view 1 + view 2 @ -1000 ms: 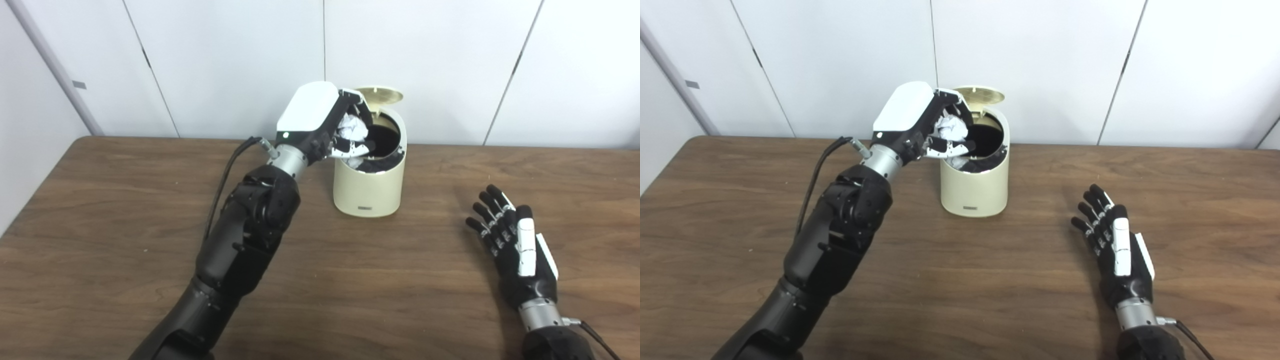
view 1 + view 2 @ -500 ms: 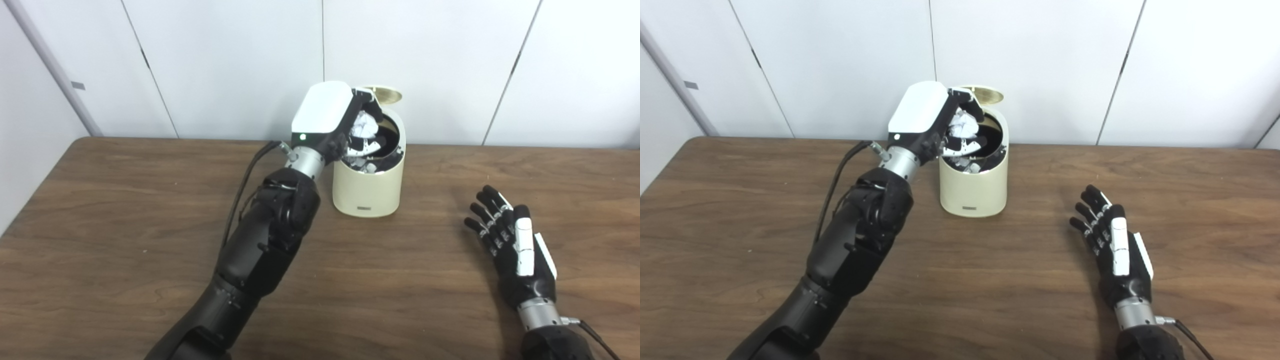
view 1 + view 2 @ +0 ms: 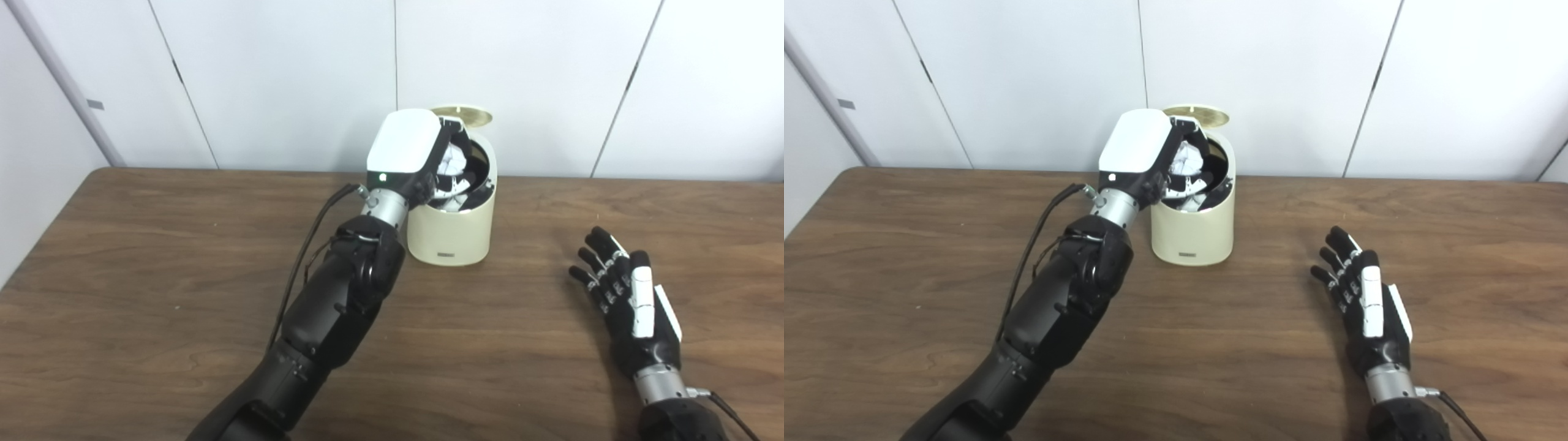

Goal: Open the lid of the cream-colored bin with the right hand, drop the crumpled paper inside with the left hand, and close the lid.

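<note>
The cream-colored bin (image 3: 452,229) stands at the table's far middle with its round lid (image 3: 462,113) tipped up at the back. My left hand (image 3: 409,147) hangs over the bin's open mouth, shut on the white crumpled paper (image 3: 452,160), which sits just above the dark opening. My right hand (image 3: 631,306) hovers above the table to the right of the bin, open, fingers spread, holding nothing.
The brown wooden table (image 3: 122,257) runs to a white panelled wall just behind the bin. A black cable (image 3: 306,245) loops off my left wrist. The bin stands close to the table's far edge.
My left hand has moved a little right with the paper, further over the bin's opening. The right hand has stayed put.
</note>
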Tool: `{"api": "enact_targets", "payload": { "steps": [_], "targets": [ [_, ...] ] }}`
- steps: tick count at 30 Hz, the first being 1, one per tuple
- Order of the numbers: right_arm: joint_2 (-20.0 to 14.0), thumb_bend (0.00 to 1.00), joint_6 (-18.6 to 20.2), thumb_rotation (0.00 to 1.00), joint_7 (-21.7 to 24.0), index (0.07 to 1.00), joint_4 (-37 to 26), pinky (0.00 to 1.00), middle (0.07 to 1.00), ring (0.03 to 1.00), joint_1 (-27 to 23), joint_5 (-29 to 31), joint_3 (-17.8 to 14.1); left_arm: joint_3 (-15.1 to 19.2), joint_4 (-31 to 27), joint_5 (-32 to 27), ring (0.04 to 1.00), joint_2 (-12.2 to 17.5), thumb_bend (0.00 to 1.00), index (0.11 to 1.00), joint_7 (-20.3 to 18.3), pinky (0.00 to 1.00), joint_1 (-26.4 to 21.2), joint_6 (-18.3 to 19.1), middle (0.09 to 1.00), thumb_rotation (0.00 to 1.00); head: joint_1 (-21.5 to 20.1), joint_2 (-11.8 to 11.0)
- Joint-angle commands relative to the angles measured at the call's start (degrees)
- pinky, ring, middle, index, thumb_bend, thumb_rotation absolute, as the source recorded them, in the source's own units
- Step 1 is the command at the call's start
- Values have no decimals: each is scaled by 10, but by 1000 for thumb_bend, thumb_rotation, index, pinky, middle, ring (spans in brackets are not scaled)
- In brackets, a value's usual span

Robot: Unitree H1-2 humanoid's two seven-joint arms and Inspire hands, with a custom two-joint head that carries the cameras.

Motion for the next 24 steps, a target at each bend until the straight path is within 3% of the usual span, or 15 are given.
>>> {"api": "enact_targets", "payload": {
  "steps": [1, 6, 12, 20, 24],
  "targets": [
    [-2, 486, 8, 1000, -3, 897, 2, 830, 927, 915, 1, 3, -2, -3, 0, 11, 425, 3, 464, 518, 31, 274, -24, -12, 560, 0, 0, 1],
    [-5, 481, 0, 1000, 1, 896, 4, 832, 933, 919, 1, 0, 1, -10, 18, 11, 401, 9, 463, 537, 53, 250, -25, -26, 523, 0, 0, -2],
    [-5, 495, -3, 1000, 0, 895, 9, 842, 929, 919, 3, 1, -1, -10, 38, 2, 425, 7, 461, 514, 68, 270, -29, -35, 578, 0, -3, -4],
    [-5, 500, -5, 1000, 2, 906, 9, 834, 932, 921, 5, 6, -3, -9, 47, -4, 419, 6, 461, 530, 68, 263, -31, -38, 564, 0, -4, -4],
    [-7, 495, -9, 1000, 4, 917, 9, 852, 933, 928, 5, 6, -2, -14, 44, 2, 413, 6, 464, 537, 50, 263, -31, -25, 542, 0, -4, -5]
  ]
}}
